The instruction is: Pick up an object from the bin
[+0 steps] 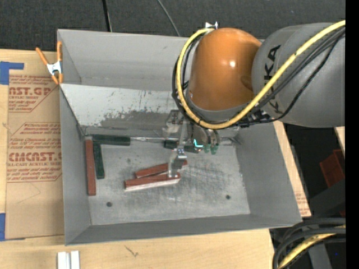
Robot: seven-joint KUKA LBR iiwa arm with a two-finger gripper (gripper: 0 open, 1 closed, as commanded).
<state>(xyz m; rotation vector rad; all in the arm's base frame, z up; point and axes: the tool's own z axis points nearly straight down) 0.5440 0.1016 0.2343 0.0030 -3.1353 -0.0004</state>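
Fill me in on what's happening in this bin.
A KUKA arm reaches into the grey metal bin from the right. Its gripper is down at the right end of two reddish-brown strips lying together mid-floor; whether it has gripped them can't be told. Against the left wall lie another reddish-brown strip and a dark green strip, untouched.

The bin (112, 55) is grey, its floor scratched. The left bar (90, 170) and centre bars (150, 182) are reddish-brown; the corner bars (99, 162) are dark green. The cover (224, 66) is orange, the cable (297, 54) yellow.
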